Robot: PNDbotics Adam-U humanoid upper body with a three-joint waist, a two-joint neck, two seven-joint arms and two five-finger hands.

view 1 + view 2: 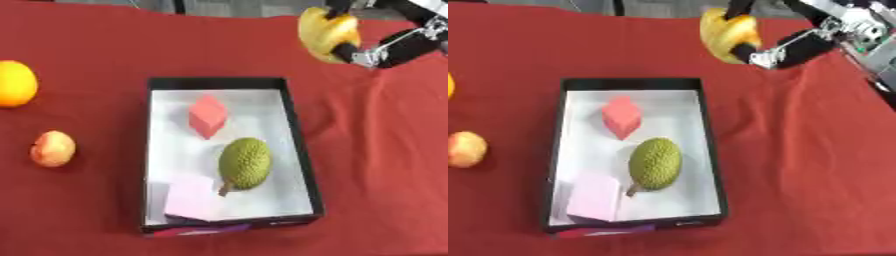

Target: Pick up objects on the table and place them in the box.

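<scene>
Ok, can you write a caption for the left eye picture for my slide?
The right hand holds a yellow fruit above the red table, beyond the box.

Only the robot's right arm shows, at the upper right corner. The right hand [767, 52] is mostly black, with dark, thick, blocky fingers [744, 50] — one has a pale silver-grey joint behind its black tip. Behind the hand, the wrist and forearm [852, 25] turn to light silver and white metal, with small dark fittings and a thin silvery rod along the black segment.
</scene>
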